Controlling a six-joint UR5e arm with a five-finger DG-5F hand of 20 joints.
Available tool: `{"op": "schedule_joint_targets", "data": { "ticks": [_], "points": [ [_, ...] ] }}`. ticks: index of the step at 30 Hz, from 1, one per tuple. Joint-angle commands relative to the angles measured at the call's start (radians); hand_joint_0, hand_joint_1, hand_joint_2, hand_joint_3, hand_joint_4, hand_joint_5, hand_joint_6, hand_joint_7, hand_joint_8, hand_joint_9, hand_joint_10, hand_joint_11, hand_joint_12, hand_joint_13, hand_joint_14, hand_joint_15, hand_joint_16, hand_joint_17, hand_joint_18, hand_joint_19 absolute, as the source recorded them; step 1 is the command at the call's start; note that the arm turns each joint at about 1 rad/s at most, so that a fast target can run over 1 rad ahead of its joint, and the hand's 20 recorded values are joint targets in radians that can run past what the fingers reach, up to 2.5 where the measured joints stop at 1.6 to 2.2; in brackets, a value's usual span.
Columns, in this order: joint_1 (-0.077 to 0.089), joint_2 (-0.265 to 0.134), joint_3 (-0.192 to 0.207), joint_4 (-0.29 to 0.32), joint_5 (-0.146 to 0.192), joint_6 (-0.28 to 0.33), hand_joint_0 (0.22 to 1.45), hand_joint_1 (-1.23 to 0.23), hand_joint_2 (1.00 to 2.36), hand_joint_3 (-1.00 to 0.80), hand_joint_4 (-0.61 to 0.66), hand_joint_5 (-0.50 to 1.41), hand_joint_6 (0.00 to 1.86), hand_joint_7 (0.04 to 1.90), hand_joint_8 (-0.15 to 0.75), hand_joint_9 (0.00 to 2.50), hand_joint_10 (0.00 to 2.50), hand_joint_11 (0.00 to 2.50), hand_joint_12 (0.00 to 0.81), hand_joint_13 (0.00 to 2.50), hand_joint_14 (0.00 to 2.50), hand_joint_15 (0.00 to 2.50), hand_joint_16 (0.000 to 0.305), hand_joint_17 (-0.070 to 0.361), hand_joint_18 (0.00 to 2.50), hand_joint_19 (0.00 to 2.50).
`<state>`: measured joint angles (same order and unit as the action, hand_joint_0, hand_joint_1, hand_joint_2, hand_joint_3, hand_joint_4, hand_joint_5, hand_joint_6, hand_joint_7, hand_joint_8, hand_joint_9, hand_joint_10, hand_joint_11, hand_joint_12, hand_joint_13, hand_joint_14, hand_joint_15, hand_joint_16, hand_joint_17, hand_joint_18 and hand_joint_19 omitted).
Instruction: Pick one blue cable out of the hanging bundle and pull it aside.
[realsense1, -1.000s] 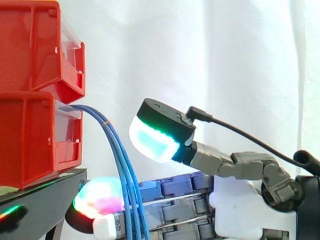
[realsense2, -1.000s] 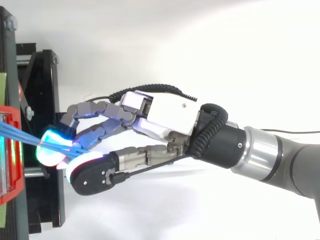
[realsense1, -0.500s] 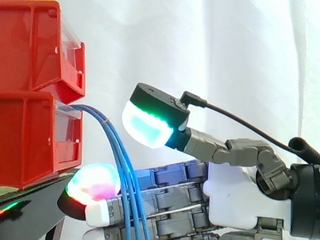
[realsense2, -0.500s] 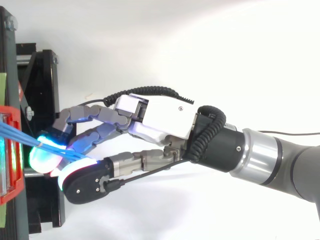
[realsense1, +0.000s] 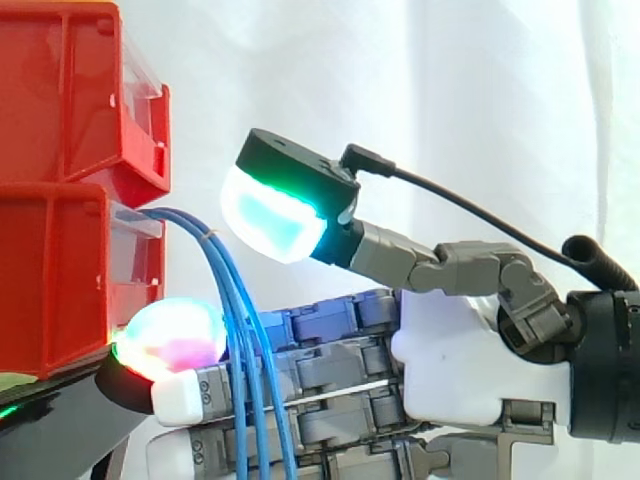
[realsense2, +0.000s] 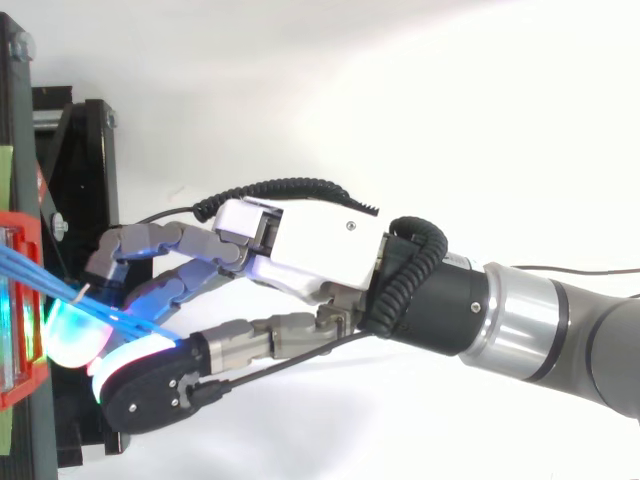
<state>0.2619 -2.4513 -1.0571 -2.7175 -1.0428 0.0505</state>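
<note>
Hand (realsense1: 450, 350) open, thumb lifted toward eleven o'clock; blue cables (realsense1: 241, 312) hang across its bent fingers, red bins (realsense1: 60, 270) at nine o'clock.

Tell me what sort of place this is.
Most likely a robotics lab test bench: stacked red bins on a black stand before a plain white curtain, and a robot hand at blue cables hanging from one bin.
</note>
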Motion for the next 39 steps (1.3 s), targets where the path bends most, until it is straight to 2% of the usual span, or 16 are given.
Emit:
{"op": "schedule_joint_targets", "data": {
  "ticks": [1,7,10,14,20,22,25,27,31,34,37,39],
  "points": [
    [-0.001,0.0,0.02,-0.028,-0.003,0.0,0.57,-0.59,1.0,-0.44,0.17,-0.1,0.58,1.14,0.238,0.81,0.01,0.33,0.25,0.73,0.01,0.34,0.044,0.098,0.51,0.34],
    [-0.001,0.0,0.034,-0.05,-0.003,0.0,0.58,-0.6,1.01,-0.42,0.16,-0.12,0.66,1.0,0.239,0.82,0.01,0.34,0.25,0.73,0.01,0.34,0.043,0.098,0.52,0.33],
    [-0.007,0.002,0.035,-0.05,-0.005,0.002,0.58,-0.6,1.01,-0.42,0.15,-0.12,0.69,0.97,0.238,0.82,0.01,0.35,0.248,0.73,0.02,0.35,0.043,0.097,0.52,0.34],
    [-0.01,0.017,0.034,-0.061,-0.014,0.002,0.58,-0.61,1.01,-0.41,0.16,-0.13,0.7,0.95,0.237,0.81,0.01,0.34,0.248,0.73,0.02,0.34,0.043,0.097,0.52,0.34],
    [-0.01,0.015,0.032,-0.105,-0.014,0.014,0.58,-0.61,1.01,-0.41,0.16,-0.13,0.7,0.93,0.238,0.81,0.01,0.35,0.248,0.73,0.01,0.35,0.043,0.097,0.52,0.34],
    [-0.01,0.015,0.019,-0.11,-0.011,0.012,0.58,-0.61,1.01,-0.41,0.17,-0.13,0.7,0.93,0.239,0.81,0.01,0.35,0.249,0.73,0.01,0.35,0.043,0.097,0.51,0.34],
    [-0.01,0.017,-0.041,-0.103,-0.013,0.014,0.58,-0.61,1.01,-0.41,0.16,-0.13,0.7,0.92,0.238,0.81,0.01,0.35,0.25,0.73,0.01,0.34,0.043,0.097,0.51,0.34],
    [-0.009,0.017,-0.053,-0.093,-0.013,0.02,0.58,-0.61,1.01,-0.41,0.16,-0.13,0.7,0.92,0.236,0.81,0.01,0.35,0.249,0.73,0.01,0.35,0.043,0.097,0.51,0.33],
    [-0.009,0.017,-0.052,-0.08,-0.011,0.038,0.58,-0.61,1.01,-0.41,0.16,-0.13,0.71,0.93,0.237,0.81,0.01,0.36,0.249,0.73,0.01,0.35,0.043,0.097,0.51,0.33],
    [-0.01,0.017,-0.034,-0.087,-0.013,0.057,0.58,-0.61,1.01,-0.39,0.13,-0.14,0.73,0.93,0.241,0.81,0.01,0.36,0.25,0.73,0.02,0.35,0.043,0.097,0.52,0.34],
    [-0.012,0.018,-0.015,-0.123,-0.019,0.054,0.58,-0.61,1.01,-0.39,0.13,-0.14,0.75,0.89,0.238,0.79,0.01,0.38,0.251,0.73,0.02,0.36,0.043,0.098,0.52,0.34],
    [-0.012,0.018,0.006,-0.176,-0.023,0.049,0.58,-0.62,1.01,-0.39,0.15,-0.16,0.79,0.82,0.238,0.78,0.01,0.37,0.251,0.73,0.02,0.36,0.044,0.098,0.52,0.34]
  ]
}}
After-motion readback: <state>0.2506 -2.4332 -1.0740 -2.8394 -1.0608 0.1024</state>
